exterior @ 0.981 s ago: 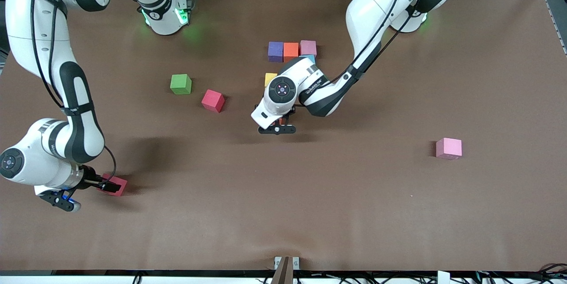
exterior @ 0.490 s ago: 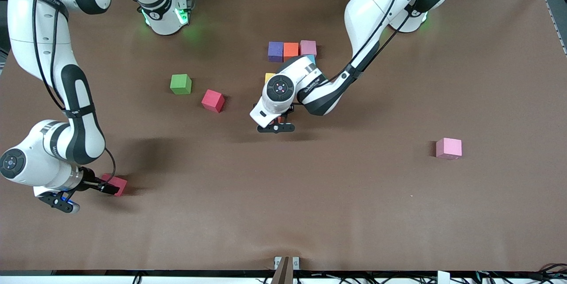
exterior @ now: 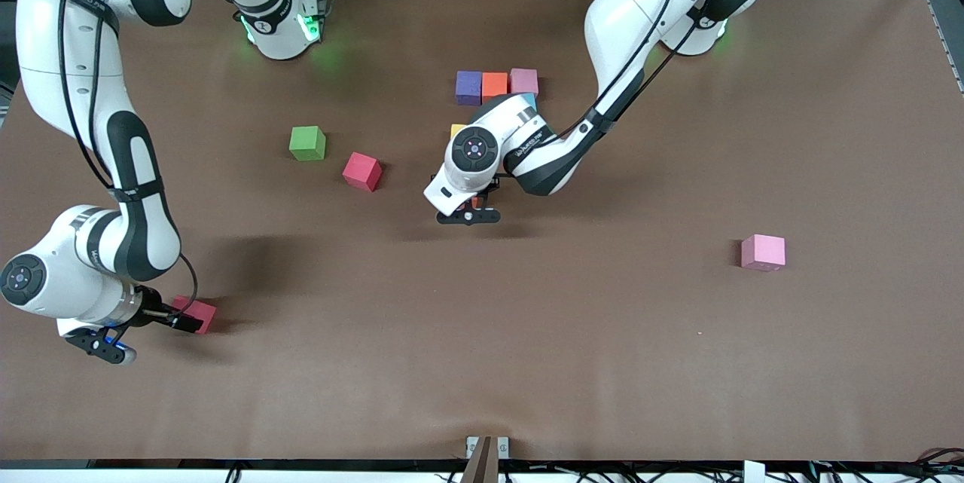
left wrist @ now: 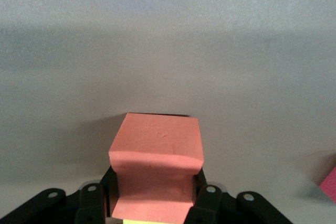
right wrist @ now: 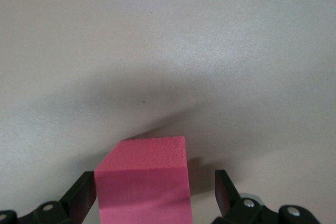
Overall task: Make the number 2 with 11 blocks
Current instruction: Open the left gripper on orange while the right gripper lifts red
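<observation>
Near the tabletop's [exterior: 678,362] middle, toward the edge where the arm bases stand: row of three blocks, purple block [exterior: 468,87], orange block [exterior: 494,85] and pale pink block [exterior: 524,81], side by side and touching. Light blue block [exterior: 529,99] just nearer the camera than the pale pink one, mostly hidden by the left arm. Yellow block [exterior: 456,129] nearer the camera again, a corner only showing past the wrist.

Over the middle of the tabletop, just nearer the camera than those blocks: left gripper [left wrist: 156,203], clamped narrow on a salmon-orange block [left wrist: 156,153], fingers [left wrist: 207,203] pressed to its two sides; yellow edge showing just under it in the left wrist view. Pink corner [left wrist: 329,184] of another cube at the border of that view.

Toward the right arm's end, about midway between the base edge and the camera edge: green cube [exterior: 307,142], and red block [exterior: 362,170] beside it, slightly nearer the camera, apart.

At the right arm's end, toward the camera edge: right gripper [right wrist: 156,195], low at the tabletop, fingers [right wrist: 223,187] spread wide on either side of a bright pink block [right wrist: 144,179], a gap showing on one side only, block resting on the surface.

Toward the left arm's end, well apart from everything else: light pink block [exterior: 763,252], alone.
</observation>
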